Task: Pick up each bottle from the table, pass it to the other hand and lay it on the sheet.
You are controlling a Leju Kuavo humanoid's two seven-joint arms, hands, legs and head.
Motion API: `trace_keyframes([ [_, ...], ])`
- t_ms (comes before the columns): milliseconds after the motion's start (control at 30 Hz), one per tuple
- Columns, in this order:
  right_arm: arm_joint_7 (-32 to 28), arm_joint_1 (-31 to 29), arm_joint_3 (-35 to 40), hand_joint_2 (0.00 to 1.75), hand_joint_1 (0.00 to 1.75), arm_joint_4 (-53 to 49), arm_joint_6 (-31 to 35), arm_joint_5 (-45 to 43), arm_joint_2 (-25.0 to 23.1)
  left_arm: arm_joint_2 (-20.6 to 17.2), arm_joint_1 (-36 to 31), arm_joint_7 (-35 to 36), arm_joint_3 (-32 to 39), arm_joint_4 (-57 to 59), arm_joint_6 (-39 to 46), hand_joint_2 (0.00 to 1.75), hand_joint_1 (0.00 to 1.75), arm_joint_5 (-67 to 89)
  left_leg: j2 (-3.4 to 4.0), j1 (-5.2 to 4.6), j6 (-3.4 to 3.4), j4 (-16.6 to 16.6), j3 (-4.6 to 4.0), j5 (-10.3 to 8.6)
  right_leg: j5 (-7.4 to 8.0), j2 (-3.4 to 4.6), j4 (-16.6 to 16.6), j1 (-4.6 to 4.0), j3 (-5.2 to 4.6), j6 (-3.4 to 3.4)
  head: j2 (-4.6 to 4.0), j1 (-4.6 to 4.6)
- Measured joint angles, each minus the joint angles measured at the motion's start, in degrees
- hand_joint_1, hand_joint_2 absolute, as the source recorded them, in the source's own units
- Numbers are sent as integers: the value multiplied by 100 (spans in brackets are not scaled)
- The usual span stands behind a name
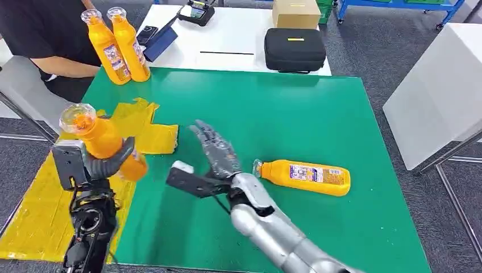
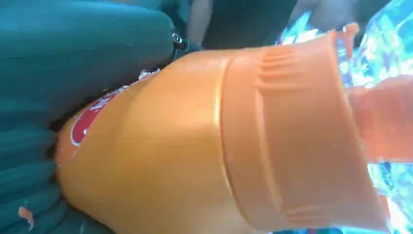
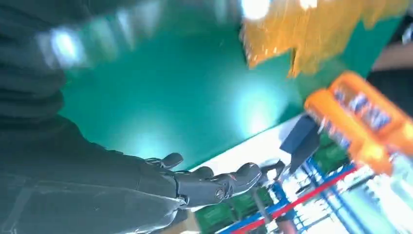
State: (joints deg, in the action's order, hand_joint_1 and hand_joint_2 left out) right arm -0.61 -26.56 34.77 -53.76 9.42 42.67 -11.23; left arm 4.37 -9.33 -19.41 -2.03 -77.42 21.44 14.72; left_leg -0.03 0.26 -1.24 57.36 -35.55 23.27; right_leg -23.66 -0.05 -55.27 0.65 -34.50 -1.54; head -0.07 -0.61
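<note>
- Head view: the left hand (image 1: 108, 162) grips an orange bottle (image 1: 99, 139) above the yellow sheet (image 1: 40, 210), cap tilted up.
- The right hand (image 1: 216, 151) is empty, fingers spread, over the green worktop (image 1: 295, 114).
- To place it well, I would level the bottle and lower it until it rests before releasing.
- Another bottle (image 1: 304, 176) lies on its side beside the right arm.

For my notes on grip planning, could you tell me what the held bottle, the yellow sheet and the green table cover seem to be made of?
Bottle in the left hand: likely opaque orange plastic, glossy, with a solid orange spout showing through its transparent cap.
Yellow sheet: probably thin plastic film; it lies crinkled, with shiny folds.
Green table cover: a smooth, flat mat with a soft sheen, perhaps rubber or vinyl; I cannot tell which.
</note>
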Motion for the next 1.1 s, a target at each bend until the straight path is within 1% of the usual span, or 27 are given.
trace_keyframes([
  [100,-20,282,-355,0,0,-636,-89,-17,190,-85,30,48,190,4,246,175,175,491,0,0,0,0,-2,0,0,0,1,0,-2,0,0,0],
  [267,-66,733,-703,0,0,-1563,-105,-171,448,-266,18,328,201,281,908,175,175,2273,-1,-1,0,0,-1,0,0,0,2,0,-2,0,0,0],
  [333,-72,885,-815,0,0,-1899,-111,-186,573,-319,17,348,190,488,1007,175,175,2543,1,-1,0,0,-1,1,0,2,2,0,-3,0,0,-2],
  [400,-79,989,-880,0,0,-2108,-118,-190,656,-354,9,402,157,649,1104,175,175,2760,3,-1,0,0,-1,1,1,3,2,0,-7,0,0,-2],
  [567,-208,1202,-959,0,0,-2454,-164,-400,865,-485,-49,544,-182,1321,1395,175,175,3637,5,-1,0,0,-2,2,0,3,2,0,-6,0,0,-2],
  [667,-371,1220,-959,0,0,-2473,-220,-575,957,-561,-153,719,-474,1863,1577,175,175,4214,5,-1,-1,0,-2,2,0,3,2,0,-5,-1,0,-2],
  [767,-417,1189,-955,0,0,-2471,-240,-634,994,-599,-237,772,-676,2276,1637,175,175,4359,5,-1,-1,0,-3,2,1,3,2,0,-4,-1,0,-2],
  [800,-424,1179,-955,0,0,-2469,-251,-647,1005,-607,-262,774,-724,2390,1631,175,133,4359,5,0,-1,0,-3,2,1,3,2,-1,-4,-1,0,-2],
  [900,-478,1146,-948,0,0,-2447,-269,-717,1033,-642,-390,826,-837,2707,1578,175,133,4455,2,0,-1,0,-3,2,1,1,2,0,-3,-1,0,0],
  [1000,-479,1145,-948,0,0,-2447,-269,-717,1034,-642,-395,826,-838,2709,1578,175,133,4456,2,0,-1,0,-3,2,1,1,2,0,-3,-1,0,0],
  [1033,-481,1141,-946,0,0,-2445,-269,-724,1036,-645,-404,831,-846,2730,1578,175,0,4467,2,0,-1,0,-3,2,1,1,2,0,-3,-1,0,0],
  [1067,-498,1123,-937,0,0,-2434,-271,-743,1042,-656,-451,848,-877,2831,1580,175,0,4500,2,0,-1,0,-3,1,1,1,2,0,-2,-1,0,-2],
  [1100,-512,1105,-926,0,0,-2425,-271,-761,1047,-669,-498,872,-903,2932,1593,0,0,4537,2,0,-1,0,-3,1,1,1,1,0,-2,-1,0,-2],
])
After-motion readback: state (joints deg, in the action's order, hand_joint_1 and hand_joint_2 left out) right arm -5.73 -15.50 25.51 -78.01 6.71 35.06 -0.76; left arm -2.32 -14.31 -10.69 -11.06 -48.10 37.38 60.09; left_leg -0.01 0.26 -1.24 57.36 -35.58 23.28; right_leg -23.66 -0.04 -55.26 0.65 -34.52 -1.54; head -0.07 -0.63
